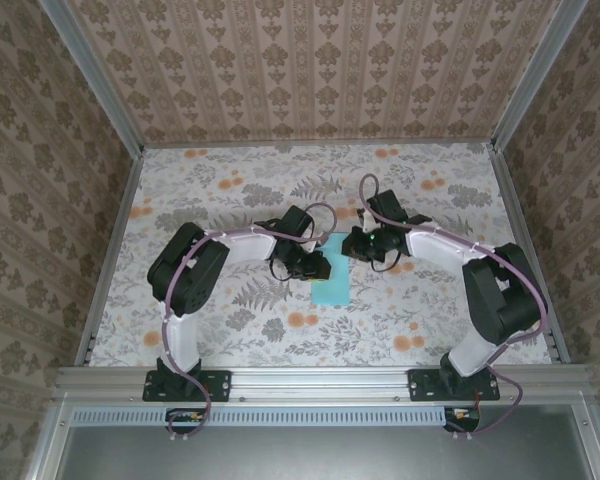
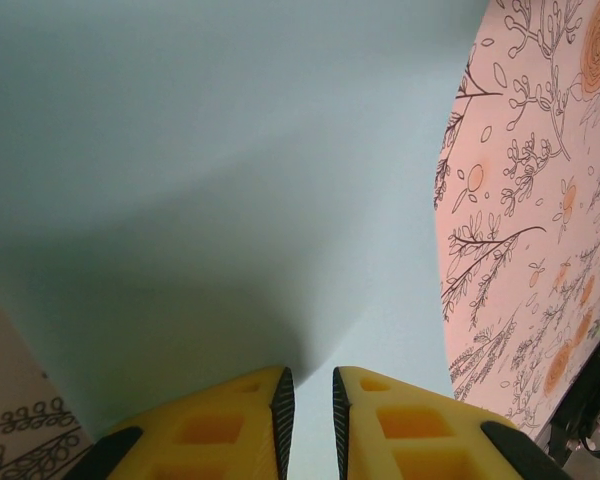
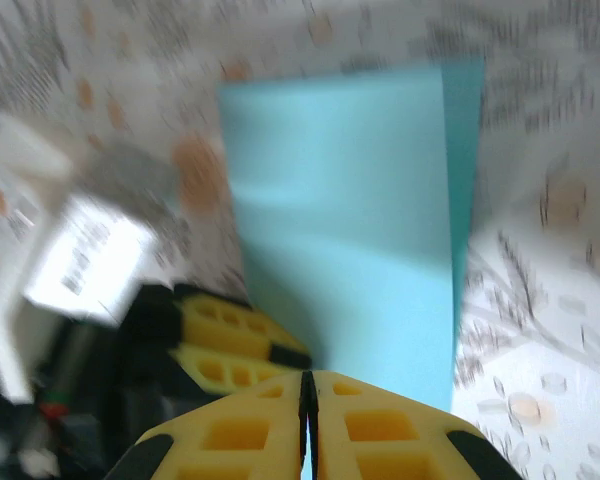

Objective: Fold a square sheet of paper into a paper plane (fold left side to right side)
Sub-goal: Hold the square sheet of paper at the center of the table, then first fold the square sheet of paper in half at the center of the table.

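Note:
The square sheet of paper [image 1: 330, 285] lies mid-table as a light-blue upright strip, its left side lifted and curling over to the right [image 3: 350, 200]; a darker strip of the lower layer shows along its right edge. My left gripper [image 1: 318, 265] sits at the paper's left edge, about midway along. Its jaws [image 2: 308, 372] stand a narrow gap apart over the bowed blue sheet [image 2: 230, 150], with nothing visibly pinched. My right gripper [image 1: 352, 245] is at the paper's top right. Its yellow jaws [image 3: 307, 375] are nearly closed above the sheet, a sliver of blue between them. The left gripper's fingers [image 3: 230, 340] touch the curling edge.
A floral tablecloth [image 1: 230, 185] covers the table, walled by patterned panels on three sides. Metal rails [image 1: 110, 250] run along the left and right edges. Both arms arch inward from their bases [image 1: 185, 385] at the near edge, meeting over the paper.

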You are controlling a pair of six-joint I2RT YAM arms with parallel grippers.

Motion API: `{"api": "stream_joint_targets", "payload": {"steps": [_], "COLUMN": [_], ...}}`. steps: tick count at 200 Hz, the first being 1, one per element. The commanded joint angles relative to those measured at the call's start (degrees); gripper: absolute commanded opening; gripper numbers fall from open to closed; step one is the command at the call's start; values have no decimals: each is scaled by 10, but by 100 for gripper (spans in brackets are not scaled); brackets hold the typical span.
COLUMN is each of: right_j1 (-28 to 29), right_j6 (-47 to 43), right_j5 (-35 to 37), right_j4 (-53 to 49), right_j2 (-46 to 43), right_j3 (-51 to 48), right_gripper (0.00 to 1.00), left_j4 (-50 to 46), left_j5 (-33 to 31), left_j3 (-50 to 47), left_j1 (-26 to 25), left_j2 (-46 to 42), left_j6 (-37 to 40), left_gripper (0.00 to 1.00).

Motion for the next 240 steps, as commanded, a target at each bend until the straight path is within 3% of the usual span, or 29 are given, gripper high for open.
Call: {"api": "stream_joint_targets", "payload": {"steps": [1, 97, 152, 240], "right_j1": [22, 51, 51, 52], "right_j6": [21, 23, 10, -2], "right_j5": [-14, 21, 43, 63], "right_j4": [-25, -52, -85, -109], "right_j2": [-1, 62, 78, 92], "right_j3": [-38, -49, -43, -33], "right_gripper": [10, 10, 9, 8], "left_j4": [-24, -22, -19, 8], "left_j5": [-23, -21, -7, 11], "left_j3": [-18, -11, 30, 59], "left_j1": [-7, -8, 17, 44], "left_j2": [2, -7, -16, 42], "left_j6": [-4, -9, -4, 17], "left_gripper": [22, 23, 26, 20]}}
